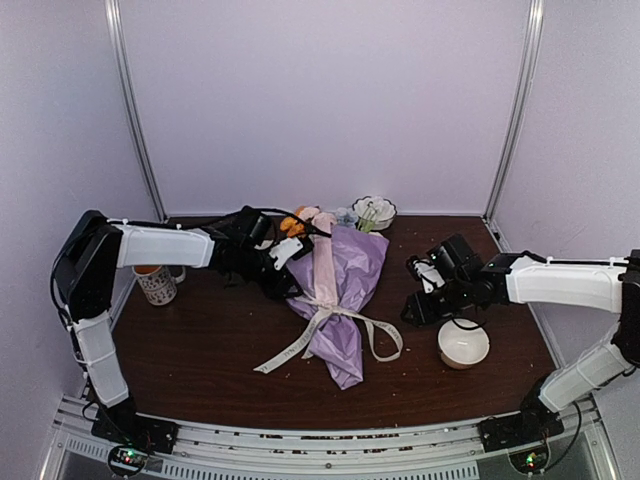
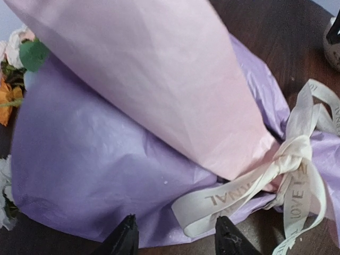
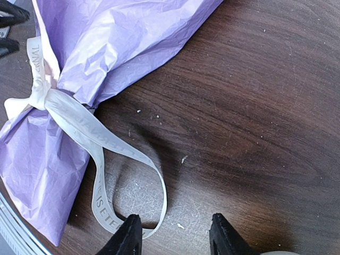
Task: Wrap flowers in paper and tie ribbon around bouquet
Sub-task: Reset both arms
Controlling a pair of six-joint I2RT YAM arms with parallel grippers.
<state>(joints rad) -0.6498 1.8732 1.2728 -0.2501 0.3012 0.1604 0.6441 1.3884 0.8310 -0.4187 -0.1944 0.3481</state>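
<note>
Progress: flowers (image 1: 300, 218) lay wrapped in paper (image 2: 95, 170); ribbon (image 2: 293, 154) was knotted round the narrow part of the bouquet (image 1: 340, 290). Judged nearly complete.
Remaining: by my reading, only letting go and tidying the tails; a plain knot showed, no neat bow.
Position: bouquet lay flat mid-table (image 1: 200, 350), blooms toward the far edge, tip toward the arms.
Left gripper (image 2: 178, 240): jaws spread, nothing between them; just beside the bouquet's flank, a ribbon tail close ahead.
Right gripper (image 3: 175, 236): jaws spread, empty; ribbon loop lay just ahead.
Paper: thin, crinkled, lilac outside, with a smoother pale pink fold; cone-shaped.
Ribbon: flat cream fabric, printed lettering, floppy loops.
Table: dark wood grain, crumb-speckled.
</note>
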